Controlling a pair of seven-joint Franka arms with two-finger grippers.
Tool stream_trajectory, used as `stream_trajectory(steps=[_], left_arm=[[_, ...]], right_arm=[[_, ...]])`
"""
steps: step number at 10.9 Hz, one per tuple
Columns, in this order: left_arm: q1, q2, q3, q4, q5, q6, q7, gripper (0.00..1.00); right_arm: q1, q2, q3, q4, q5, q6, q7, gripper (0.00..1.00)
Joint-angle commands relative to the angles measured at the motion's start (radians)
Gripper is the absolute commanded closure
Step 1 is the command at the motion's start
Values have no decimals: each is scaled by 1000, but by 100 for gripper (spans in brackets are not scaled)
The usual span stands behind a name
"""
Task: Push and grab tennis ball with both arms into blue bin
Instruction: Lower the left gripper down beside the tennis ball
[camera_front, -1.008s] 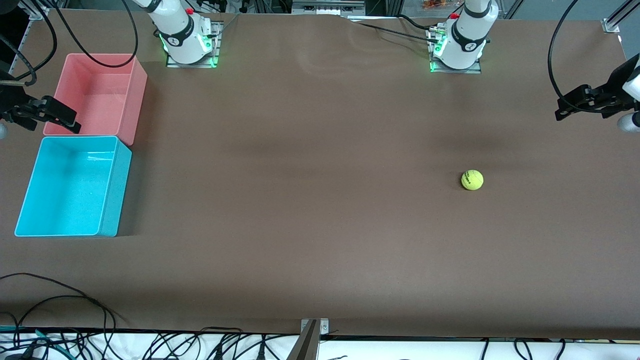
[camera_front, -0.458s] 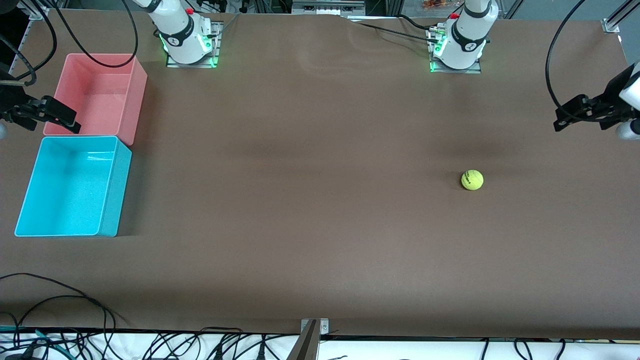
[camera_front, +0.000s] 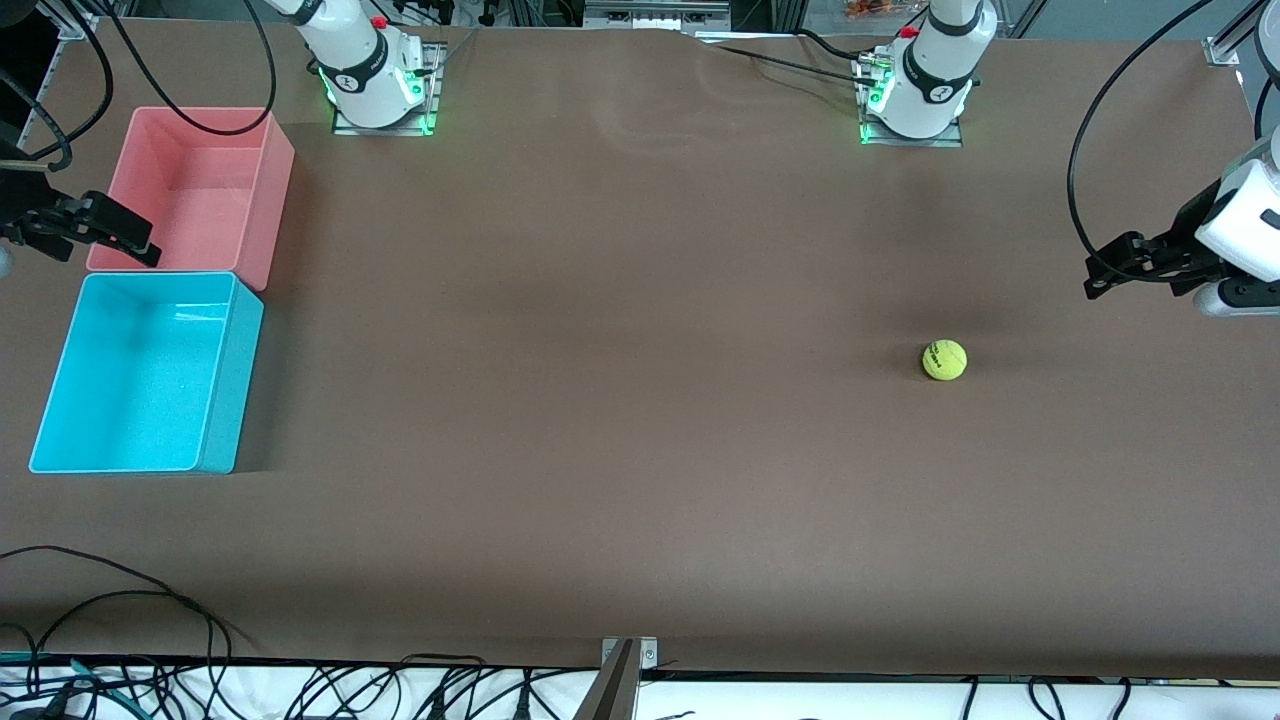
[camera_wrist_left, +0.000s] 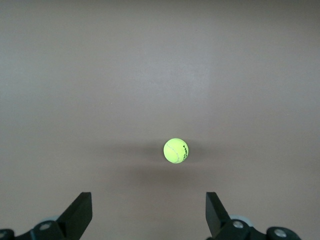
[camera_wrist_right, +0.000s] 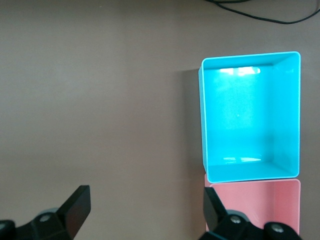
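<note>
Grippers, mine, two. Left gripper: fingers spread wide, in the air over the table at the left arm's end, holding nothing. Right gripper: fingers spread wide, over the table beside the bins, holding nothing. Blue bin: touching the pink bin, nearer the front camera than it. Tennis ball: on the table, well apart from the blue bin, toward the left arm's end, near the left gripper.
</note>
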Motion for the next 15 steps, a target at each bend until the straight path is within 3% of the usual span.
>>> stream_trajectory(steps=[1, 4, 6, 13, 15], left_arm=[[1, -56, -1, -51, -16, 19, 16, 0], [-4, -51, -1, -93, -16, 68, 16, 0], [6, -50, 2, -202, -16, 243, 28, 0], [16, -25, 6, -302, -13, 254, 16, 0], [21, -4, 7, -340, -13, 324, 16, 0]], right_arm=[[2, 10, -2, 29, 12, -18, 12, 0], [2, 10, -2, 29, 12, -18, 12, 0], [2, 8, -2, 29, 12, -19, 12, 0], [2, 10, -2, 29, 7, -12, 11, 0], [5, 10, -2, 29, 7, -10, 11, 0]])
